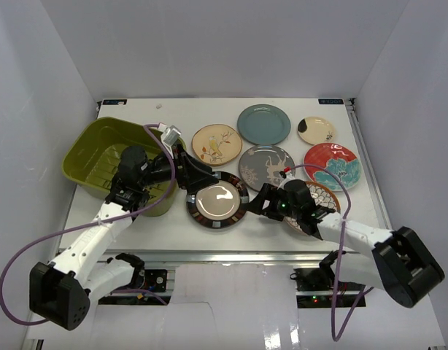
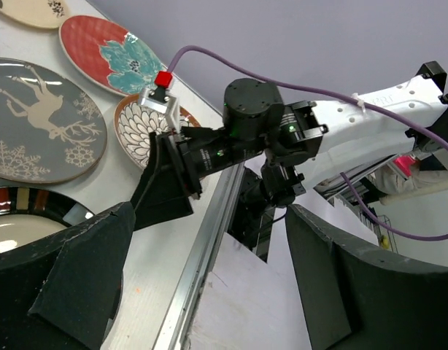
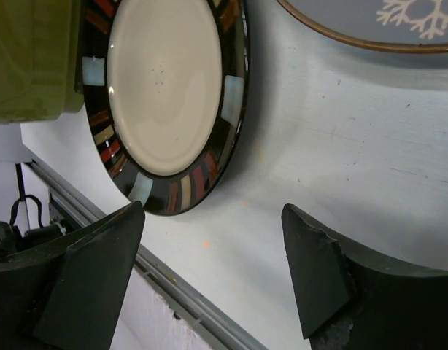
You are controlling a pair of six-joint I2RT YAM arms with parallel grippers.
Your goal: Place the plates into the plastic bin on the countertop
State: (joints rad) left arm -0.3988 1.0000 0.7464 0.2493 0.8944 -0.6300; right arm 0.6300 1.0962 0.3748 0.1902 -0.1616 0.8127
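Note:
The black-rimmed tan plate [image 1: 217,200] lies near the countertop's [image 1: 180,226] front edge. My left gripper [image 1: 209,177] is open and empty at its far-left rim. My right gripper [image 1: 255,203] is open and empty, just right of that plate. The olive-green bin [image 1: 111,157] stands at the left and holds no plate. Behind lie the bird plate [image 1: 217,144], grey-blue plate [image 1: 263,124], antler plate [image 1: 266,166], dark-patch plate [image 1: 316,130] and red plate [image 1: 331,165]. The petal plate [image 1: 319,208] is partly under my right arm. The right wrist view shows the black-rimmed plate [image 3: 162,95] ahead of my right gripper [image 3: 209,284].
The metal front edge [image 2: 202,255] runs under my left gripper [image 2: 209,292], whose view looks across at the right arm [image 2: 253,124]. A purple cable [image 1: 20,255] loops off the left arm. White walls enclose the table on three sides.

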